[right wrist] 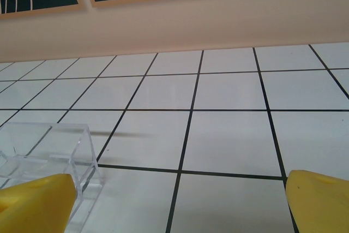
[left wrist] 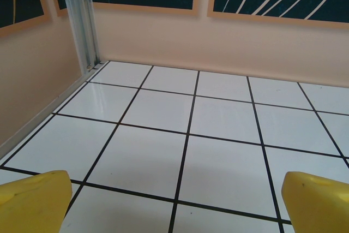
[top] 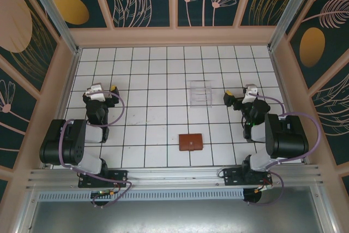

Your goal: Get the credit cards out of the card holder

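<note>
The card holder — a small reddish-brown leather rectangle, folded shut — lies flat on the glossy white-tiled surface, well apart from both hands. Beyond it sits a clear plastic tray. Left hand and right hand gape fully, yellow fingers empty, touching nothing. The right wrist view brings the tray's transparent walled corner close by one finger.

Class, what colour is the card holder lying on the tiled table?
Reddish-brown; the card holder shows best in the top external view.
</note>
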